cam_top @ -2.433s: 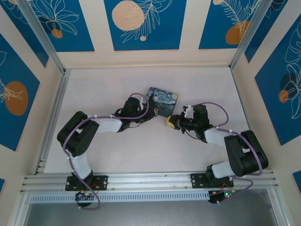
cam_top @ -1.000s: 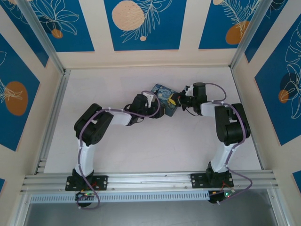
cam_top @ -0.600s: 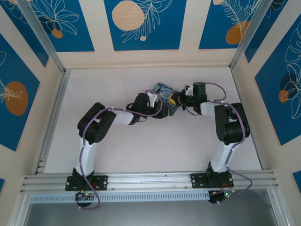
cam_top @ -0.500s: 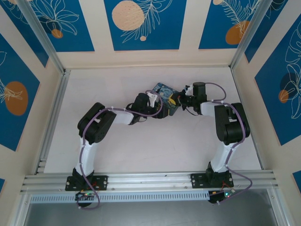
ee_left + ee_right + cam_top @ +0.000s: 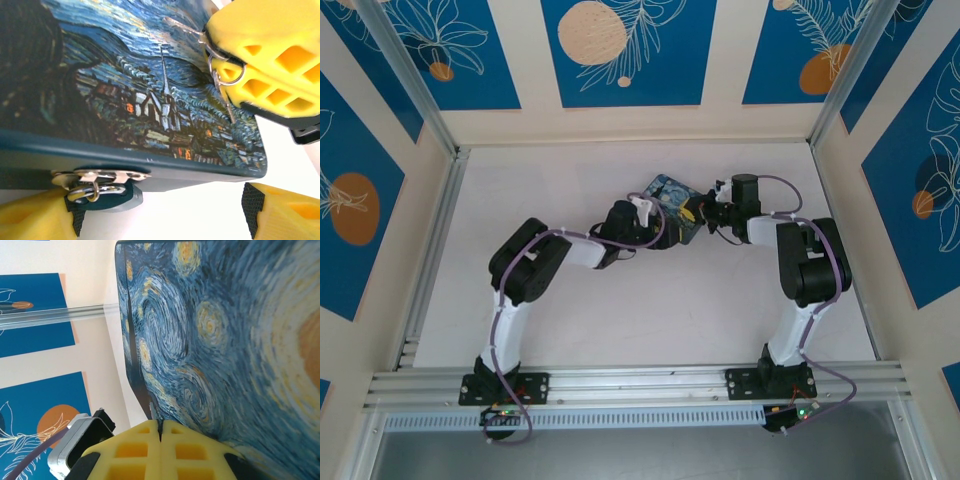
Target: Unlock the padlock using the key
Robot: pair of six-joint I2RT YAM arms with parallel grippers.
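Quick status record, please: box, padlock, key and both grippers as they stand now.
box: closed
padlock: hanging from the hasp on the box front, beside one left finger
left gripper: open, fingers spread along that front
right gripper: shut on the key ring
key: dangling from the ring above the lid, away from the padlock

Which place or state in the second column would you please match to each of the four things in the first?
1 padlock
2 key
3 left end effector
4 right end effector

A shut on the key's ring
B open, one finger beside the padlock
C hanging at the hasp of the box
D dangling over the box's painted face

Pairs: 1-C, 2-D, 3-B, 4-A
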